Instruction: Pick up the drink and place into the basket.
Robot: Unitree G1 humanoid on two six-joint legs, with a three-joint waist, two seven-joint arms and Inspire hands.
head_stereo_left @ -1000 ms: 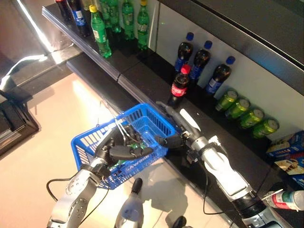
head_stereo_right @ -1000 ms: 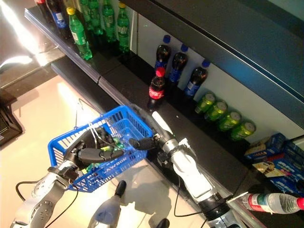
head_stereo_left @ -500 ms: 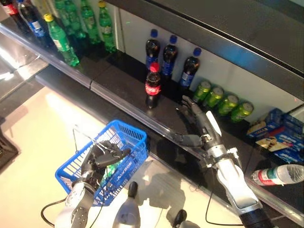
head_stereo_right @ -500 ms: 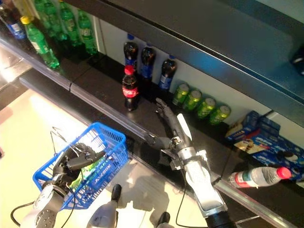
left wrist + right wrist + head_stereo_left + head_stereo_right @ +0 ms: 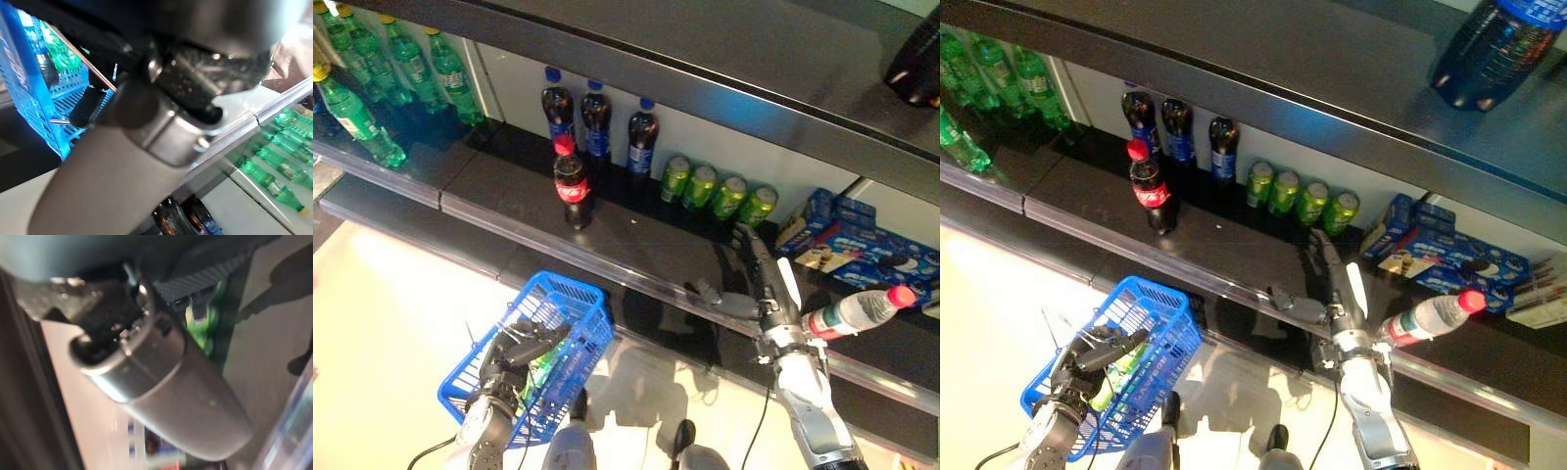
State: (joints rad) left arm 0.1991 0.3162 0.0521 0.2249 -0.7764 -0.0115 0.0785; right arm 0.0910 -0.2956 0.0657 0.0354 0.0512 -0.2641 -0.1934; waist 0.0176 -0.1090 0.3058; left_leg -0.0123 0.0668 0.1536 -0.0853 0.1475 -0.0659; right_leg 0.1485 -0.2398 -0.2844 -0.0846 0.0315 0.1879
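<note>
The right hand is over the shelf in the lower right of the frame, its fingers straight and apart, the thumb standing out to the side, holding nothing. It is pointing toward the row of four green cans just beyond it — whether it is after a drink, and which, cannot be told — and the red-capped cola bottle is standing alone well off to its left, at the centre left of the frame. The left hand is at the lower left, fingers curled round the wire handle of the blue basket, carrying it below the shelf edge; something green is already lying inside. Counted: three blue-capped dark bottles against the back wall, four green cans, one red-capped cola bottle, one clear bottle standing upright at the right, and several green bottles in the upper left — too crowded to count surely.
</note>
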